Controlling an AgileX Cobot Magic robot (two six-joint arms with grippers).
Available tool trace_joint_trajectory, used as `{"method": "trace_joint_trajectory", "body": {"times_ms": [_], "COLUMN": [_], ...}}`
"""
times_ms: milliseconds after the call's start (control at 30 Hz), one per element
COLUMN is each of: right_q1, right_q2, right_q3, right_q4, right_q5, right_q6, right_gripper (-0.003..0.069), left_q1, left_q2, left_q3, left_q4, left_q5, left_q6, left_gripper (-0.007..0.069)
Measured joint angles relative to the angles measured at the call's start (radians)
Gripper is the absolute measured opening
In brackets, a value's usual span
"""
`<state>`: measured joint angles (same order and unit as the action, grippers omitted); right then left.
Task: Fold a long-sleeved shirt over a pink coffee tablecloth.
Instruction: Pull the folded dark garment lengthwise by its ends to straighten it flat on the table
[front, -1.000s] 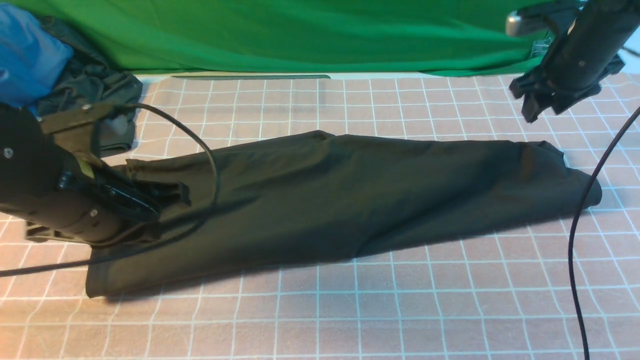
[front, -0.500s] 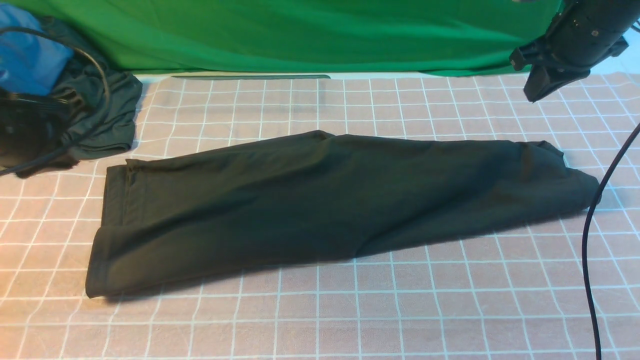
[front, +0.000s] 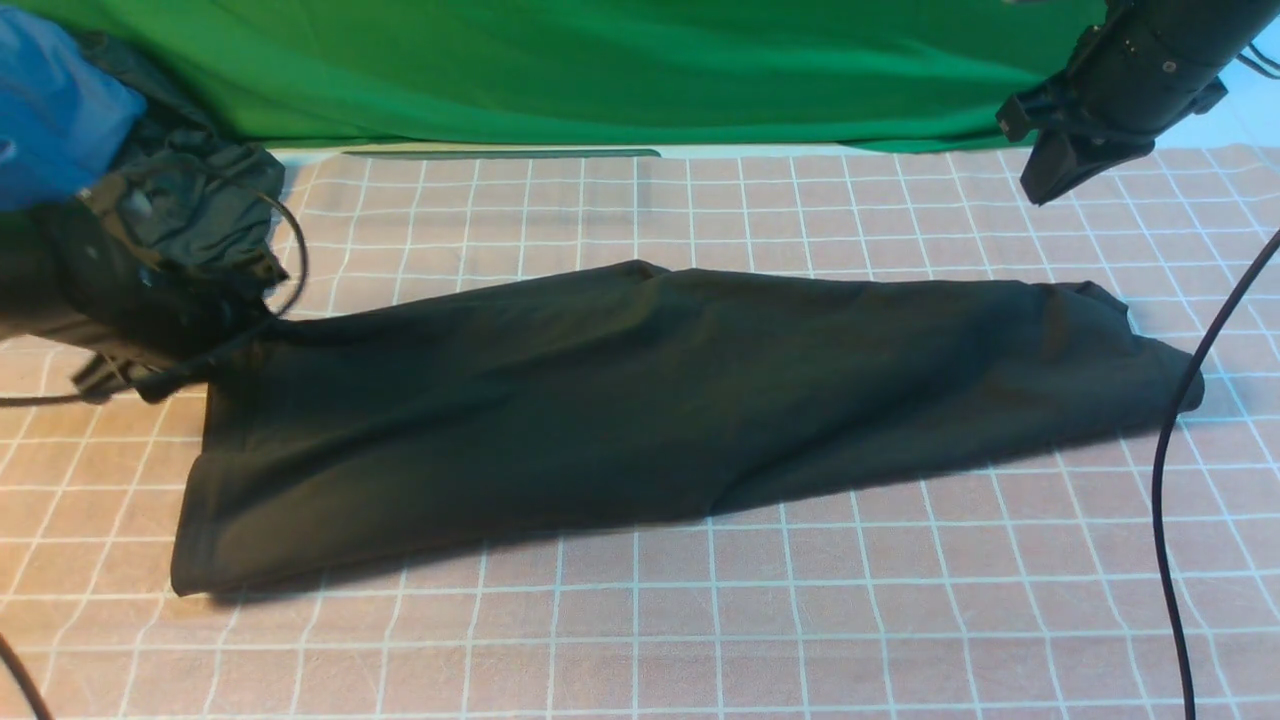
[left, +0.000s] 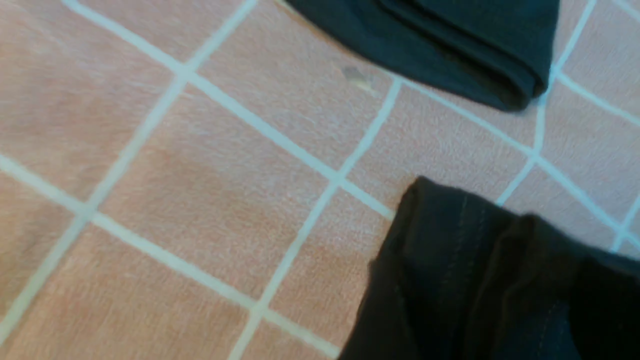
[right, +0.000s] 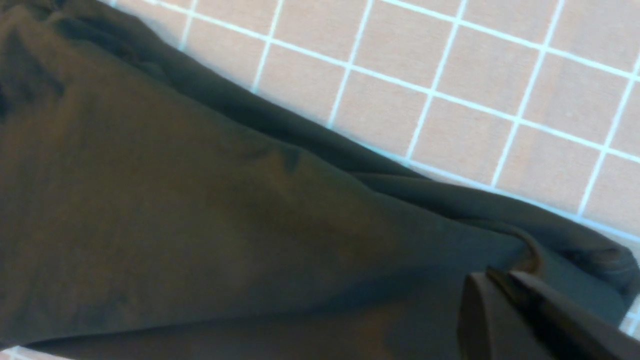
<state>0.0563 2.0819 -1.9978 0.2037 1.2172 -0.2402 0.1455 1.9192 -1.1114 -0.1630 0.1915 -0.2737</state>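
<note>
The long black cotton shirt (front: 640, 400), folded into 1 narrow strip, is lying slantwise across the dusty-pink white-grid tablecloth (front: 700, 620). Its wide hem end is sitting nr the robot's left and its bunched end at the right. The left gripper (front: 120, 378) is hovering, blurred, just beside the strip's far-left corner; its fingers are apart. The right gripper (front: 1045, 180) is hanging above the tablecloth's far-right part, well apart from the shirt, fingers pressed together on nothing.

Edges: the strip's near edge is lying flat w/ a thin shadow. Wide bare grid is stretching in front of it, and a narrower band behind is reaching the bright green backdrop fabric (front: 600, 70). 1 black cable (front: 1165, 500) is drooping past the shirt's right end.

Left wrist view is showing the shirt's stitched hem resting on pink, apart from a smaller dark folded garment (left: 450, 40) that the left arm is half-masking in front view. Right wrist view is showing the closed fingertips (right: 525, 320) against the shirt's creased layers.
</note>
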Motion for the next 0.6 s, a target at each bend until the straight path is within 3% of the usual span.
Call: {"method": "trace_joint_trajectory", "body": {"times_ms": [100,433,567,600], "right_q1": [0.001,0.001,0.001,0.001], "right_q2": [0.0,0.0,0.0,0.0], "right_q3": [0.0,0.0,0.0,0.0], "right_q4": [0.002,0.001,0.002,0.002], "right_q5": [-0.004,-0.018,-0.02,-0.02], "right_q6": [0.0,-0.001,-0.003,-0.003], "right_gripper": [0.007,0.0078,0.0085,0.0087], "left_q1": [-0.03,-0.065,-0.065,-0.065], "left_q2": [0.009,0.033,0.04,0.043], "left_q3": [-0.002,-0.002,-0.002,-0.003], "left_q4": [0.008,0.052,0.086,0.097], "left_q5": [-0.05,-0.117,-0.125,-0.126], "left_q6": [0.017,0.024,0.026,0.026], "left_gripper": [0.0558,0.0545,0.0454,0.0388]}}
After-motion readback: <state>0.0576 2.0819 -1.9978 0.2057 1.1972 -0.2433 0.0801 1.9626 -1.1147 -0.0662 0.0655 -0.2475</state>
